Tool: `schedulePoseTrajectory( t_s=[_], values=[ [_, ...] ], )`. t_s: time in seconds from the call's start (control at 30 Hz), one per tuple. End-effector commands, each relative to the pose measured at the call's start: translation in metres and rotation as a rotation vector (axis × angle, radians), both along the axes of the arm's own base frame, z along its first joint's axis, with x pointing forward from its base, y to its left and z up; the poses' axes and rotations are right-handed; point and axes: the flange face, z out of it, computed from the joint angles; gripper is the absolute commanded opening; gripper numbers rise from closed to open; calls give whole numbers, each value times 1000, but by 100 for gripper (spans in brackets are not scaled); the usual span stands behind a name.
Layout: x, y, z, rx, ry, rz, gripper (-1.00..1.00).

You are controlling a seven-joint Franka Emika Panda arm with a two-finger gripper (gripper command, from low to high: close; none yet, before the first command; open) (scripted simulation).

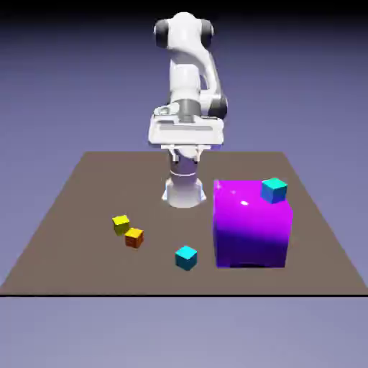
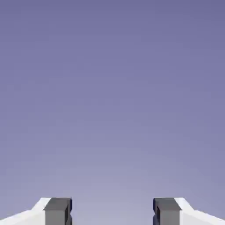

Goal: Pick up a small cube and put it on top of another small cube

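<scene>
One small cyan cube [image 1: 186, 257] lies on the brown table [image 1: 72, 215] near its front edge, just left of the big magenta block [image 1: 252, 223]. Its twin, the other small cyan cube [image 1: 274, 190], rests on top of that block near its far right corner. My gripper [image 1: 186, 152] hangs high above the table's far side, well behind both cubes, with nothing between its fingers. The hand view shows only the blue-violet backdrop, and my gripper [image 2: 112, 211] is open there, its grey fingertips [image 2: 58, 210] wide apart.
A small yellow cube [image 1: 121, 223] and a small orange cube [image 1: 134, 236] sit touching each other on the exterior view's left. The robot's white base [image 1: 184, 188] stands near the middle of the table, beside the magenta block.
</scene>
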Motion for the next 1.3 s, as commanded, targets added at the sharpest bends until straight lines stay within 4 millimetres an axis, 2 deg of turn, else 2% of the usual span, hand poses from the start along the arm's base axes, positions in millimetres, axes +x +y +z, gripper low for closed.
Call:
schedulePoseTrajectory(
  t_s=[0.0, 0.27, 0.53, 0.83, 0.9, 1.0, 1.03, 1.07, 1.1, 1.2, 1.23, 1.27],
  values=[
    [8, -3, -9, 18, 51, -22, 0],
    [58, -25, -87, 159, 457, -199, 0],
    [86, -41, -176, 298, 862, -377, 0],
    [90, -50, -280, 448, 1319, -561, 0],
    [89, -50, -286, 457, 1346, -571, 0],
    [70, -34, -336, 458, 1346, -570, 0],
    [65, -31, -345, 457, 1346, -571, 0],
    [65, -31, -345, 457, 1346, -571, -100],
    [65, -31, -345, 457, 1346, -571, -100],
    [86, -47, -296, 458, 1346, -570, -100],
    [93, -52, -286, 452, 1337, -582, -100],
    [102, -44, -275, 457, 1322, -598, -100]
  ],
)
